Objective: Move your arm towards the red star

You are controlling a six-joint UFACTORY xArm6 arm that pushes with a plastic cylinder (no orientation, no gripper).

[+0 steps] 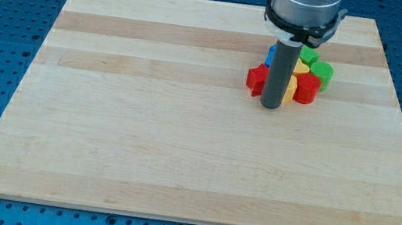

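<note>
The red star [256, 78] lies on the wooden board [181, 141] at the left edge of a tight cluster of blocks near the view's top right. My tip [270, 106] is the lower end of the dark rod; it stands just to the right of and slightly below the red star, close to it or touching it. The rod hides the middle of the cluster.
In the same cluster are a blue block [270, 55] at the top left, a yellow block [303, 67], two green blocks [309, 55] [322, 73], a red round block [307, 89] and another yellow block [289, 89] beside the rod.
</note>
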